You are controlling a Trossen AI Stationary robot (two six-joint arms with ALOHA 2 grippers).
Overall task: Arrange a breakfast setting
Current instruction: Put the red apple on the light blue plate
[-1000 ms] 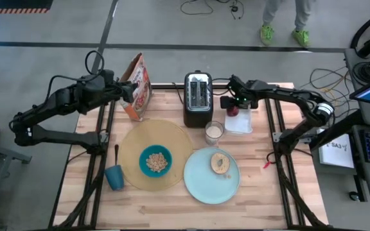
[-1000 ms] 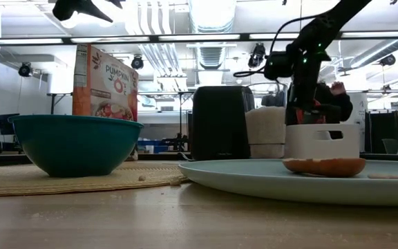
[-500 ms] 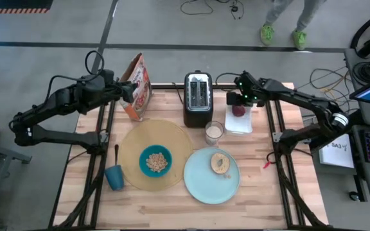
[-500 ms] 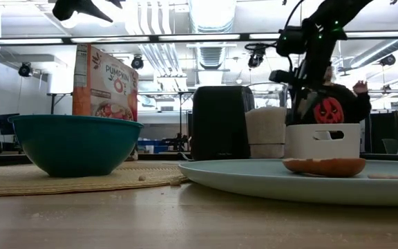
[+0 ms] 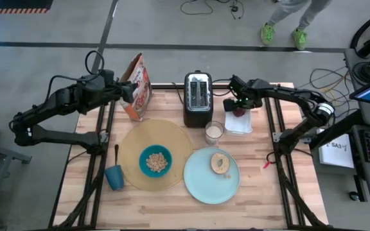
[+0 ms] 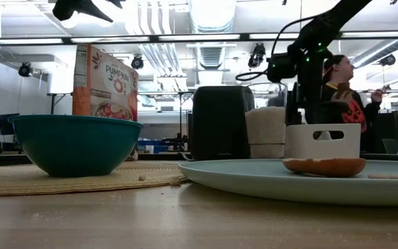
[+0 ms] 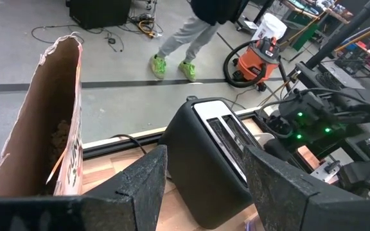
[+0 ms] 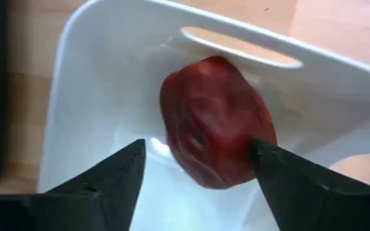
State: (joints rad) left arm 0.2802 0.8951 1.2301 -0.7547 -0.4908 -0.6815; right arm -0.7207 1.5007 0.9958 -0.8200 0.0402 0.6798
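White bin (image 8: 95, 96) holds dark red fruit (image 8: 214, 122) between right pincer (image 8: 198, 170).

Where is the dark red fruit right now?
The dark red fruit lies in the white bin at the table's back right, right of the toaster, with the right gripper open around it.

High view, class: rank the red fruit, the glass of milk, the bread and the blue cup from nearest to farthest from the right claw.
1. Red fruit, in the white tub at the right claw.
2. Glass of milk, beside the toaster.
3. Bread, on the pale-blue plate.
4. Blue cup, far left front.
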